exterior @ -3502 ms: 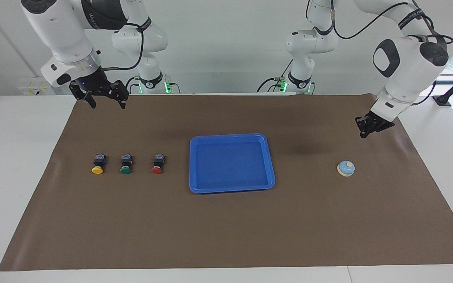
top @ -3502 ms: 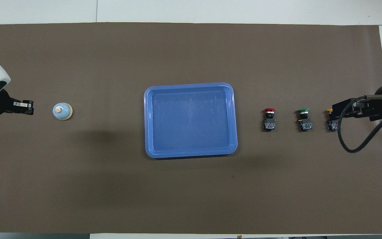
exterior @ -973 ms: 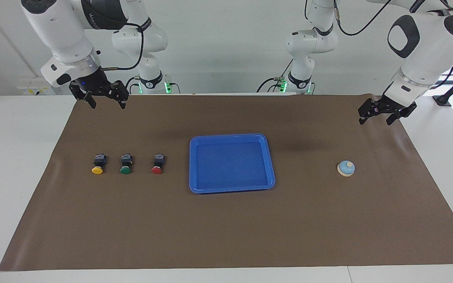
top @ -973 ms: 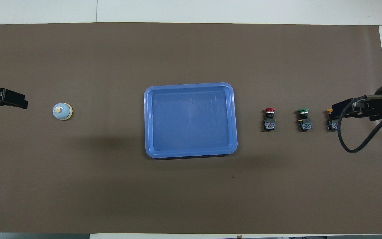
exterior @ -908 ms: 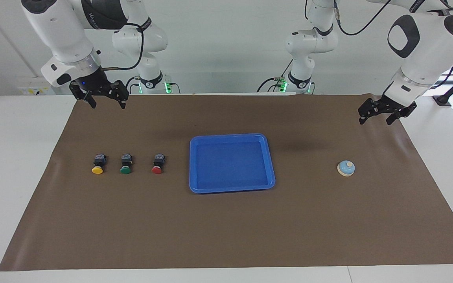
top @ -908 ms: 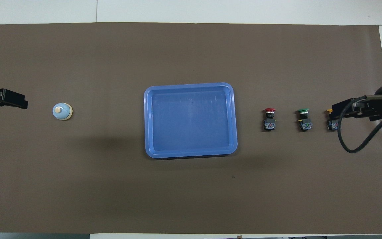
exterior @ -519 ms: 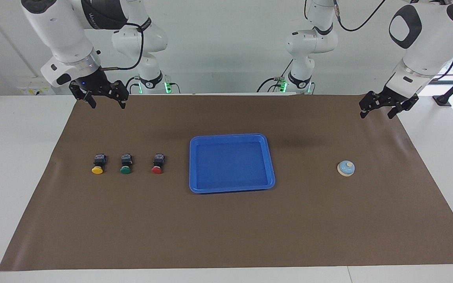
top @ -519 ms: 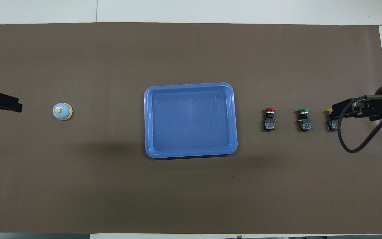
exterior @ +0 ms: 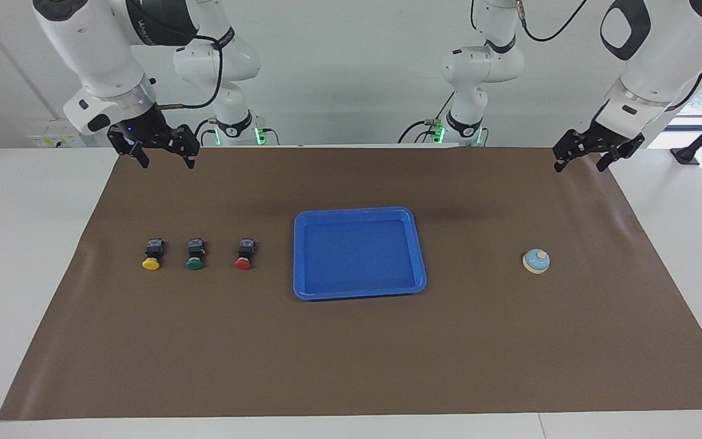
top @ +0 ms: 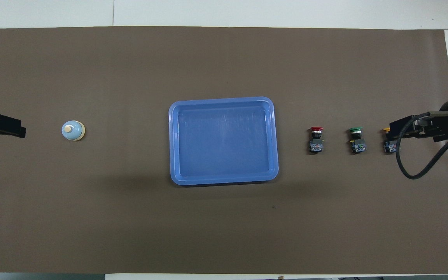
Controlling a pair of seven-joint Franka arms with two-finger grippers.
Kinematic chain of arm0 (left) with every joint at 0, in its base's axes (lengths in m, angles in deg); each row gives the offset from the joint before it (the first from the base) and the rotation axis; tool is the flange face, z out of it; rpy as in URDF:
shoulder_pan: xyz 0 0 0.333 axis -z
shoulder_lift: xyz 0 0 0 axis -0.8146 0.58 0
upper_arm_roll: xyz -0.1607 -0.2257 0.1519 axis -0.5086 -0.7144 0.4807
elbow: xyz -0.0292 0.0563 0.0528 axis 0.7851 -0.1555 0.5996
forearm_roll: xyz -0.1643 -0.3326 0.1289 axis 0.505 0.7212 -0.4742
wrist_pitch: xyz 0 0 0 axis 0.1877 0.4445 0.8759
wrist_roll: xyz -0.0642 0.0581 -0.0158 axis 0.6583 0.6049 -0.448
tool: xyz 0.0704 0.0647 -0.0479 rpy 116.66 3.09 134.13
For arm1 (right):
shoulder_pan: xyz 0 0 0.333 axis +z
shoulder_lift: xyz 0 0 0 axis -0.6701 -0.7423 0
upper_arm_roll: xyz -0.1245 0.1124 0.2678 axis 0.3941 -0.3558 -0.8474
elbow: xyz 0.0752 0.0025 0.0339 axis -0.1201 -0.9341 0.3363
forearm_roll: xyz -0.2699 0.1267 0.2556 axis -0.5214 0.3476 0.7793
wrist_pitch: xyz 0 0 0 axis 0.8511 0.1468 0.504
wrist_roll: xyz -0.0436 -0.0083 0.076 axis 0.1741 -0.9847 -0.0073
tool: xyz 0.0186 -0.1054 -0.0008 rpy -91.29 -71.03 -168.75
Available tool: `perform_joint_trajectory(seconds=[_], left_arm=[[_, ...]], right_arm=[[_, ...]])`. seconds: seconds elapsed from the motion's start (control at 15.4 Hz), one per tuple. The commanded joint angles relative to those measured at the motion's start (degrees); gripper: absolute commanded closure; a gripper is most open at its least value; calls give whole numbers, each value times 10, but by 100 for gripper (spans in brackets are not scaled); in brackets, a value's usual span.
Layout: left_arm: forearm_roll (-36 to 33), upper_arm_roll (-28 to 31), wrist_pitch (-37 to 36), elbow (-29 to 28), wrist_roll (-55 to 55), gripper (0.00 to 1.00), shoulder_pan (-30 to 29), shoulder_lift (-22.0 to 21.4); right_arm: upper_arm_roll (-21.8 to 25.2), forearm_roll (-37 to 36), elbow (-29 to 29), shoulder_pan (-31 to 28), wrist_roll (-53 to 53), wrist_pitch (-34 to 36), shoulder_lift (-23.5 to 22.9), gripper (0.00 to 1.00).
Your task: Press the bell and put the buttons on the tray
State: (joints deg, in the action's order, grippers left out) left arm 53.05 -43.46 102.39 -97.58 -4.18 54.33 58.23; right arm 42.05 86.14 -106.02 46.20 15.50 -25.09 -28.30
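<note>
The light-blue bell [exterior: 536, 261] [top: 73, 130] stands on the brown mat toward the left arm's end. My left gripper [exterior: 579, 164] [top: 16, 129] hangs open high over the mat's edge there, well clear of the bell. The blue tray [exterior: 357, 211] [top: 224, 100] lies at mid-table with nothing in it. Three buttons lie in a row toward the right arm's end: red [exterior: 244, 254] [top: 316, 140], green [exterior: 195, 254] [top: 356, 140], yellow [exterior: 152, 255] [top: 389, 146]. My right gripper [exterior: 167, 162] [top: 394, 131] waits open, raised, and covers part of the yellow button in the overhead view.
A brown mat [exterior: 351, 353] covers most of the white table [exterior: 22, 244]. The right arm's black cable [top: 406, 163] loops over the mat beside the yellow button.
My left gripper has risen and drawn back from the bell toward the mat's edge, and has opened. The right arm, bell, tray and buttons have not moved.
</note>
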Motion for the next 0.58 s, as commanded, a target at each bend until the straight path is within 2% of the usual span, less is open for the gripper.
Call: perform_joint_trajectory(seconds=[0.0, 0.52], left_arm=[[-10, 1, -5, -6, -8, 0, 4, -7], [-10, 1, -2, -6, -12, 0, 7, -7]], right_arm=[[-5, 10, -3, -9, -8, 7, 6, 0], [-5, 10, -3, -9, -7, 7, 6, 0]])
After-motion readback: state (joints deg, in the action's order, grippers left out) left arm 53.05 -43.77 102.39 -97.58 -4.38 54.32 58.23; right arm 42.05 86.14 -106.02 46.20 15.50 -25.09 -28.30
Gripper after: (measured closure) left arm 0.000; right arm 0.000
